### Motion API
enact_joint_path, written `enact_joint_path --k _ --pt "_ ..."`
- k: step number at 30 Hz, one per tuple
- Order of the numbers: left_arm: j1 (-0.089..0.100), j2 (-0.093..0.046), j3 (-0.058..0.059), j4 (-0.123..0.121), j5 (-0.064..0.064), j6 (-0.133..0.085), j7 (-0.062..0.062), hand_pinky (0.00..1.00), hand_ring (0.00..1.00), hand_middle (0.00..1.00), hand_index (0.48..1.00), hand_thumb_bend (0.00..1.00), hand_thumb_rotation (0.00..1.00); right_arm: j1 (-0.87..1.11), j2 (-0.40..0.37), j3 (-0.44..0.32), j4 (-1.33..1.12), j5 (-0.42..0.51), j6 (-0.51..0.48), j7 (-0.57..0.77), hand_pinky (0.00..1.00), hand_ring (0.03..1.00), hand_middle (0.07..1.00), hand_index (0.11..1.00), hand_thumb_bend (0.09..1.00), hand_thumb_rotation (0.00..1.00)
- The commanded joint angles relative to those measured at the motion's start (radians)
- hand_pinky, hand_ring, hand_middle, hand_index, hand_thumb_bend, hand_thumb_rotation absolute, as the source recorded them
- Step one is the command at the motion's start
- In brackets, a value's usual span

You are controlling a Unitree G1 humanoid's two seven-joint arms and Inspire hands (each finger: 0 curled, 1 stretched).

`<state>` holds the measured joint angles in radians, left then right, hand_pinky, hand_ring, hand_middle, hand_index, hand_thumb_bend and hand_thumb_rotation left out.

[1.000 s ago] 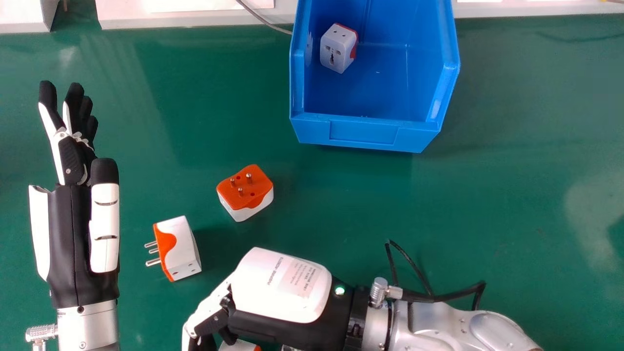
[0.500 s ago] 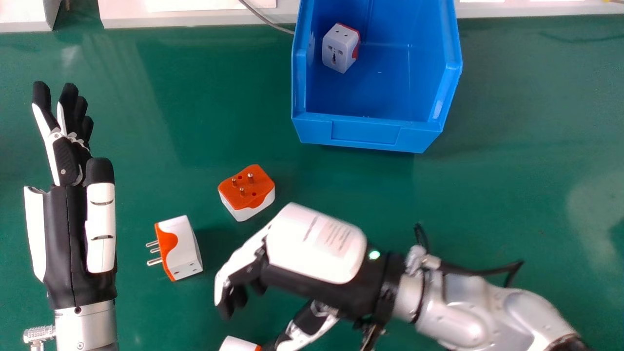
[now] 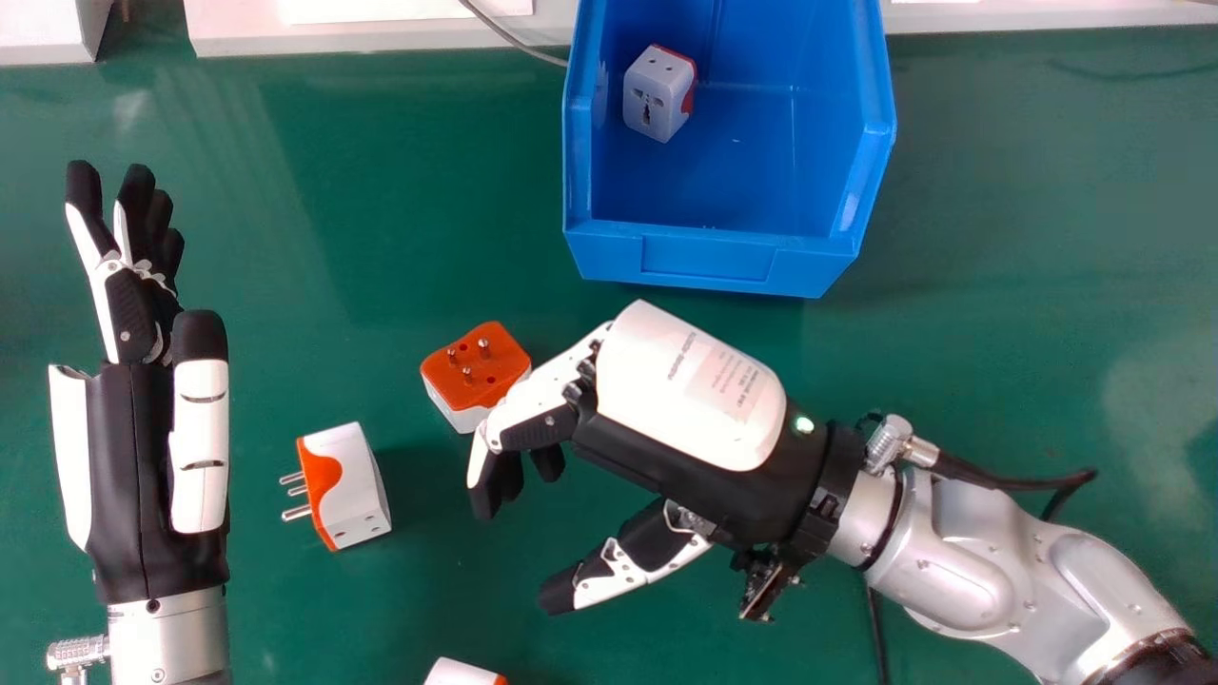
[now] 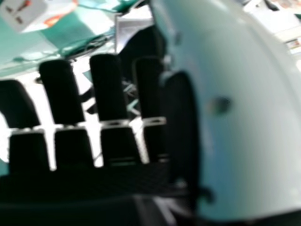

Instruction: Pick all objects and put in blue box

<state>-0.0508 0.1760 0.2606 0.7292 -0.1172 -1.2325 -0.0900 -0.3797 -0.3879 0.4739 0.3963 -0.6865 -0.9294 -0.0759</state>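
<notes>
Inside the blue box, toward its left wall, sits one white plug adapter. In front of the box, a bit to its left, an orange-topped adapter lies on the green table with its pins up. Farther left of the box and nearer the robot, a side-lying adapter points its pins left. Farthest in front of the box is a partly seen adapter.

The right hand is just in front of the box, loosely bent fingers and thumb apart, holding nothing. Well left of the box, the left hand has straight fingers.
</notes>
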Motion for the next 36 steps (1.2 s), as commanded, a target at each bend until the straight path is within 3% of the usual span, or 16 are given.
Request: enact_joint_path --k 1,3,6,10,17,25,36 --pt "-0.006 0.009 0.000 -0.014 -0.001 -0.015 -0.004 1.00 1.00 1.00 0.992 0.49 0.95 -0.002 0.003 0.016 -0.009 -0.010 -0.007 0.025 0.31 0.385 0.499 0.500 0.522 0.00" --pt "-0.006 0.008 0.000 -0.016 -0.002 -0.014 -0.005 1.00 1.00 1.00 0.992 0.48 0.95 0.000 0.000 0.024 -0.016 -0.005 -0.005 0.049 0.34 0.435 0.541 0.556 0.666 0.00" --pt "-0.005 0.005 -0.001 -0.021 -0.001 -0.015 -0.003 1.00 1.00 1.00 0.992 0.47 0.95 -0.006 -0.010 0.064 -0.013 0.063 -0.014 0.166 0.40 0.507 0.599 0.622 0.806 0.01" --pt "-0.006 0.005 0.000 -0.019 0.000 -0.016 -0.002 1.00 1.00 1.00 0.991 0.46 0.95 -0.015 -0.012 0.084 0.001 0.129 -0.017 0.267 0.47 0.606 0.679 0.688 0.901 0.06" --pt "-0.005 -0.001 0.000 -0.021 0.010 -0.016 0.004 1.00 1.00 1.00 0.991 0.46 0.95 -0.030 0.012 0.100 0.062 0.095 -0.036 0.300 0.52 0.696 0.757 0.767 0.961 0.13" --pt "-0.001 0.005 0.002 -0.019 -0.003 -0.017 -0.002 1.00 1.00 1.00 0.990 0.45 0.95 -0.041 0.017 0.107 0.066 0.030 -0.023 0.294 0.62 0.780 0.833 0.846 0.993 0.19" --pt "-0.009 0.007 0.003 -0.011 0.002 -0.016 0.000 1.00 1.00 1.00 0.990 0.45 0.95 -0.057 0.041 0.131 0.079 -0.044 -0.009 0.280 0.67 0.832 0.869 0.888 1.000 0.23"
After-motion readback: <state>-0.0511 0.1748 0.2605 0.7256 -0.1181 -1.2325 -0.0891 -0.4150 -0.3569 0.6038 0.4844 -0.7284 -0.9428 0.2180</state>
